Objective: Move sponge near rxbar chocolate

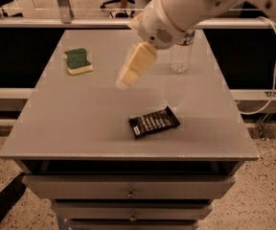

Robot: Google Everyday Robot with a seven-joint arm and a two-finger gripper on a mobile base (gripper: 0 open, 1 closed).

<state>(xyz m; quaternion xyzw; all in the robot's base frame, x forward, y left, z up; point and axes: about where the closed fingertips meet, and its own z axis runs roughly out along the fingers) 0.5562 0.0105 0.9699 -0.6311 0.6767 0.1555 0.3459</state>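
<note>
While the sponge [78, 61] is sitting up by the far left corner of the tabletop [80, 123], the rxbar chocolate [154, 122] is lying well apart from it, toward the near edge. The pincer [127, 78] is hanging over the middle, between them. I can't tell if it's clenched or released.

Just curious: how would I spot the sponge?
On the grey table, look to the far left corner, left of the robot's hand hovering mid-table. The sponge lies there: green top, yellow base, unlike the dark snack bar and clear bottle.
</note>
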